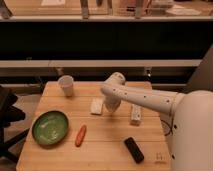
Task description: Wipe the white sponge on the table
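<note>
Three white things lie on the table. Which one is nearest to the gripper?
The white sponge, the flat pad just left of the gripper. The white cup stands farther back-left; the narrow white tube lies farther right.

Matt planked wood tabletop (105,145); soft matt white sponge (97,106); glossy green plate (50,127); smooth white plastic gripper (111,103) beside sponge.

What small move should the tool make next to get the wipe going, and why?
Probably ease the tool down and slightly toward the white sponge. The tool sits just beside the sponge's right edge, near the middle of the table, and a firm hold on the pad isn't visible. The white tube lies close on the other side, so keep the move short.
</note>
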Motion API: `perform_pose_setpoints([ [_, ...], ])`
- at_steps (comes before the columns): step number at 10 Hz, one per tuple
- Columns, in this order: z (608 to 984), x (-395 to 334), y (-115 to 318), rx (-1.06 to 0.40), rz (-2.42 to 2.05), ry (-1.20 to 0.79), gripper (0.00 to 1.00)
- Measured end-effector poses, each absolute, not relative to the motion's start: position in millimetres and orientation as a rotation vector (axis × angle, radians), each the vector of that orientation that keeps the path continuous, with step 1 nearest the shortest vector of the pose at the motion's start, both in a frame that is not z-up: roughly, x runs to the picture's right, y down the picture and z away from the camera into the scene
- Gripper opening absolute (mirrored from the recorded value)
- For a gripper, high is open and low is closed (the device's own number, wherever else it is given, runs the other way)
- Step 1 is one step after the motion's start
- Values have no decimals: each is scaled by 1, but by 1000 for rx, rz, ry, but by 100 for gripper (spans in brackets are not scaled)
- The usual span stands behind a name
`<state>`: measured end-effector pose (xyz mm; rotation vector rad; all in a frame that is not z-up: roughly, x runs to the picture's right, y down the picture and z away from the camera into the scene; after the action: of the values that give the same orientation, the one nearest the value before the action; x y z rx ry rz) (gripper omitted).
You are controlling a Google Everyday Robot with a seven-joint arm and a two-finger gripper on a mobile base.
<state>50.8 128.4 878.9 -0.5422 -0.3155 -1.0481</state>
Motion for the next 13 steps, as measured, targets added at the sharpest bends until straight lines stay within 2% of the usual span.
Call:
perform_pose_setpoints([
  [7, 887, -6, 92, -477, -1260, -363, 72],
  [8, 890, -11, 90, -471, -1281, -367, 77],
  [13, 911, -21, 96, -492, -1344, -365, 77],
])
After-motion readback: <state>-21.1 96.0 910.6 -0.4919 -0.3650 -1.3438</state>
